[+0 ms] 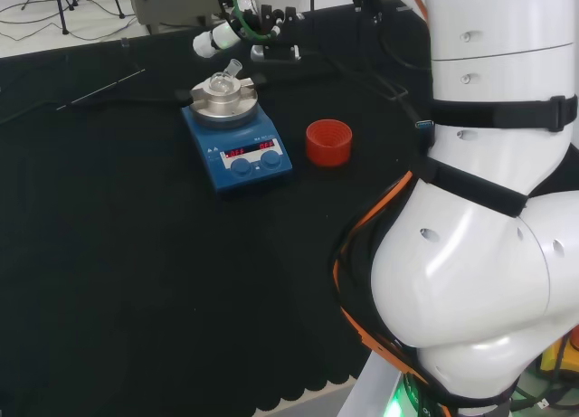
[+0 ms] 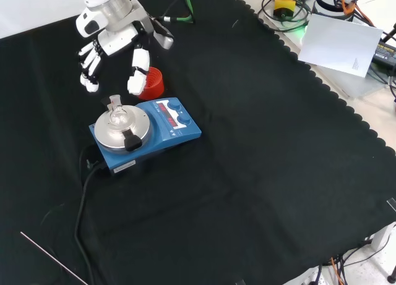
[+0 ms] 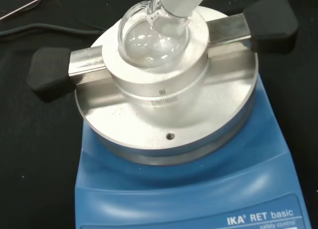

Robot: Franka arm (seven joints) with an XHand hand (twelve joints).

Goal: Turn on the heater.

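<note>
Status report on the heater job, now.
Hand open, fingers relaxed, hovering above the heater, no contact. Heater's two knobs untouched, round flask seated in the metal block on its plate. Red ribbed ring stands beside the heater, near the hand.

The hand hangs from the front view's top, fingers relaxed and pointing downward, holding nothing.

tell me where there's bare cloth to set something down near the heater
Front view: wide bare cloth right of and below the heater. Crowded above it, where the hand hovers by the red ribbed stand; its cable runs lower left.
</note>
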